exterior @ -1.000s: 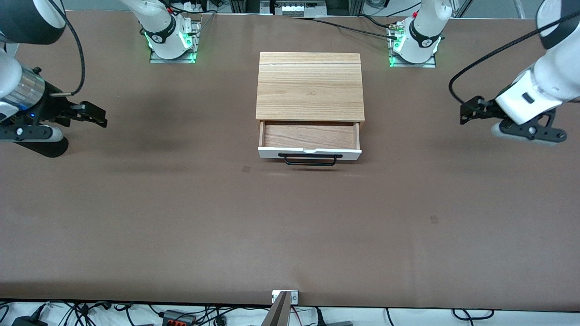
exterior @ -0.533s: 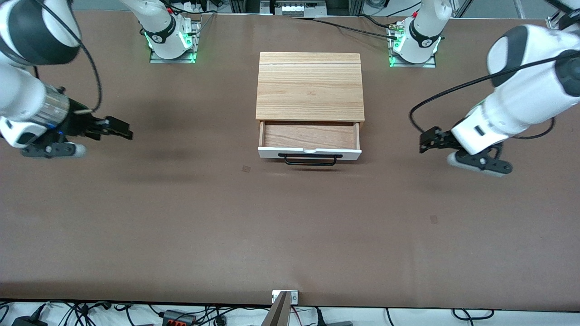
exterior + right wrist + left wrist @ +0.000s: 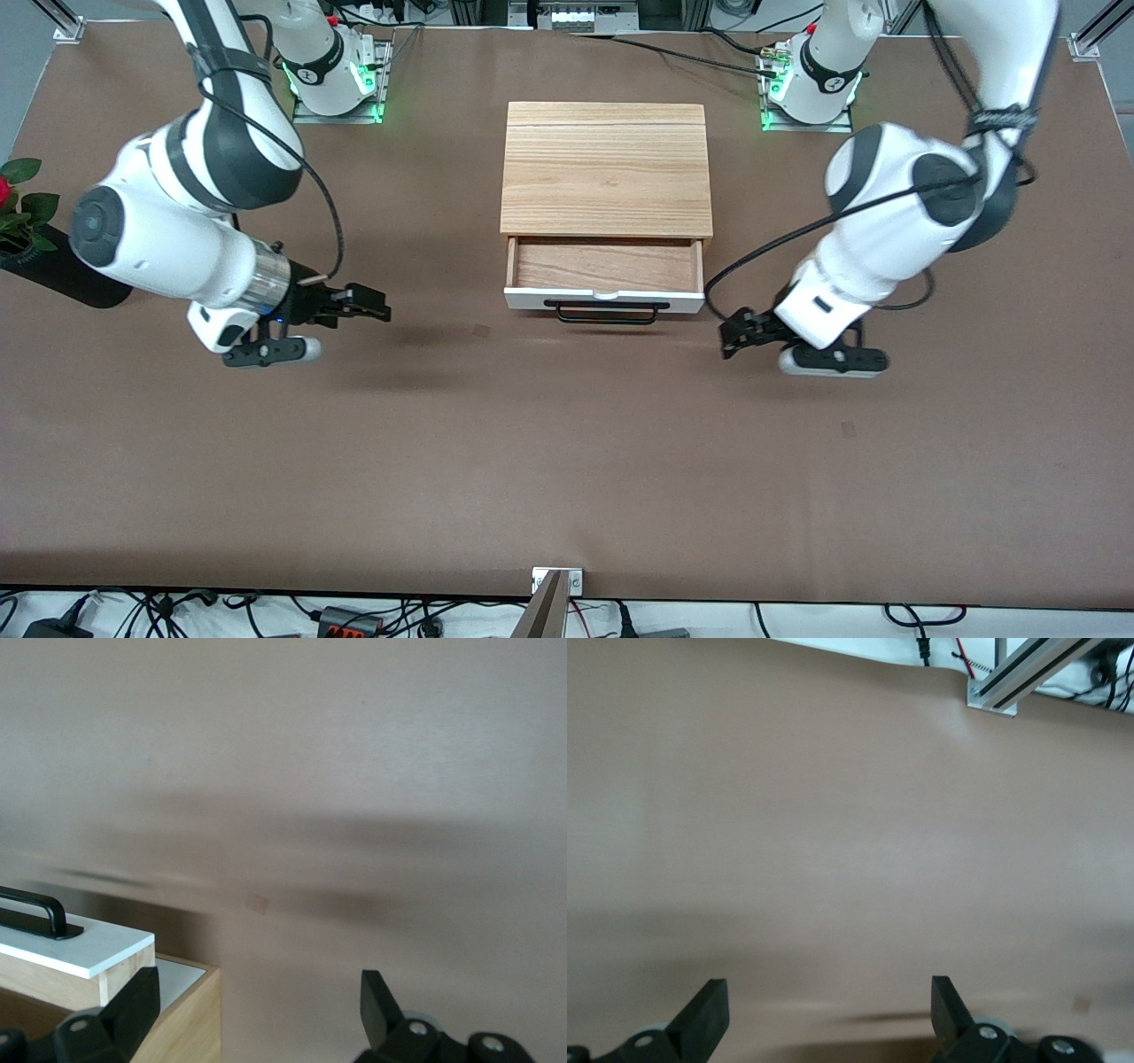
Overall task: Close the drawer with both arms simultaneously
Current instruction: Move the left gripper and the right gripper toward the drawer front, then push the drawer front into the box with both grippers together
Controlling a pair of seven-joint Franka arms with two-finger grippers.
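The drawer (image 3: 605,300) is pulled out of the light oak cabinet (image 3: 607,168). Its white front panel and black bar handle (image 3: 607,313) face the front camera, and its reddish-brown interior (image 3: 605,264) is empty. My right gripper (image 3: 372,313) is open over the table beside the drawer front, toward the right arm's end. My left gripper (image 3: 729,337) is open over the table at the drawer front's corner, toward the left arm's end. Neither touches the drawer. The right wrist view shows the white panel (image 3: 80,946), the handle (image 3: 35,906) and open fingers (image 3: 137,1001). The left wrist view shows open fingers (image 3: 709,1019) over bare table.
A small plant with a red flower (image 3: 18,208) on a black base stands at the right arm's end of the table. The front camera's mount (image 3: 556,585) sits at the table's near edge and also shows in the left wrist view (image 3: 1001,691).
Both arms have swung in from the table's ends toward the drawer front and lowered. The drawer has not moved.
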